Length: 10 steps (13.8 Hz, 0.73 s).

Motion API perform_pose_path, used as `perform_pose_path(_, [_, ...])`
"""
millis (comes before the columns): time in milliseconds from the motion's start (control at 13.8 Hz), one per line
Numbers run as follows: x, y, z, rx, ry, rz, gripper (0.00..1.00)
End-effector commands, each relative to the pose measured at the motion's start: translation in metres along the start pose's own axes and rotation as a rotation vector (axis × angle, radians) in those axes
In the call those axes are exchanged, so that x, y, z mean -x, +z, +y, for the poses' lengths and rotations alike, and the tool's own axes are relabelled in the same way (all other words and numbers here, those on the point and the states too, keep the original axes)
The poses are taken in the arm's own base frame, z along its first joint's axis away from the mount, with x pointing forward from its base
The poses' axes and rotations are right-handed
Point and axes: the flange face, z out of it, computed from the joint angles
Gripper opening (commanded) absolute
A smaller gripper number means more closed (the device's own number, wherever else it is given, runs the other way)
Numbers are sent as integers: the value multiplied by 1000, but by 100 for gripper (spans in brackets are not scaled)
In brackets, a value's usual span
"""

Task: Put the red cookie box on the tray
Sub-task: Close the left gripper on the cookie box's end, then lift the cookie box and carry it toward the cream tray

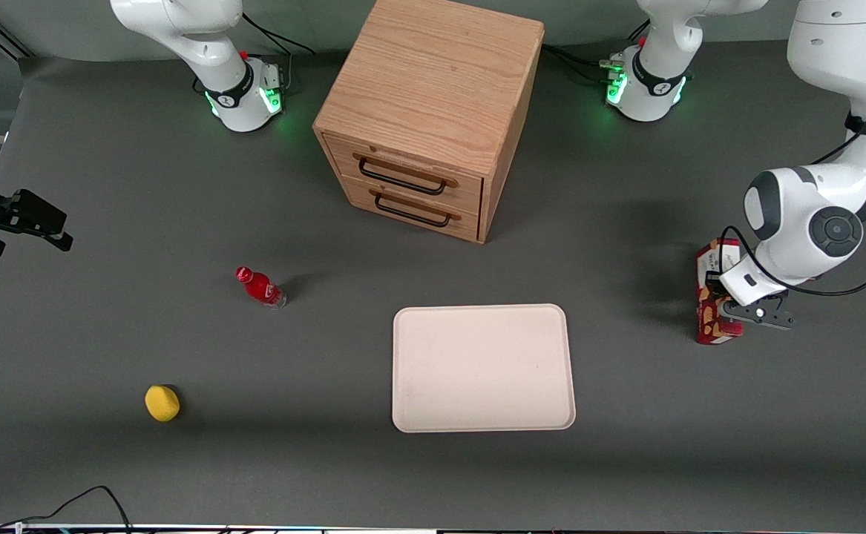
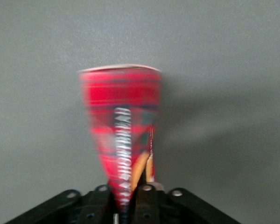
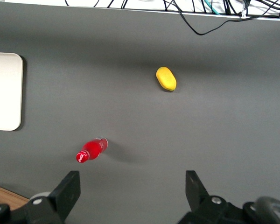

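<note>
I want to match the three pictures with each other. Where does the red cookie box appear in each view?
Front view: the red cookie box is at the working arm's end of the table, beside the tray, with the pincer on it.
Left wrist view: the red cookie box sits between the pincer fingers.
Right wrist view: not in it.
Shared landmark: the grey table.

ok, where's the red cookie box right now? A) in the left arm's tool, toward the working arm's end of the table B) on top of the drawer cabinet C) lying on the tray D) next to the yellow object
A: the red cookie box sits clamped in the left arm's tool, well clear of the tray, which holds nothing; the wrist view shows the box pinched between the fingers.
</note>
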Motion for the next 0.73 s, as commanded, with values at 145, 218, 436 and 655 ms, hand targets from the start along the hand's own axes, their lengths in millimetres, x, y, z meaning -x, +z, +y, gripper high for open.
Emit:
perform_pose_path(145, [-13, -98, -5, 36, 11, -51, 0])
perform_pose_path(218, [-21, -139, -3, 53, 7, -67, 0])
perform_pose_path(436, [-49, -257, 35, 88, -5, -116, 0])
perform_pose_path(655, [-75, -307, 129, 89, -162, -129, 0])
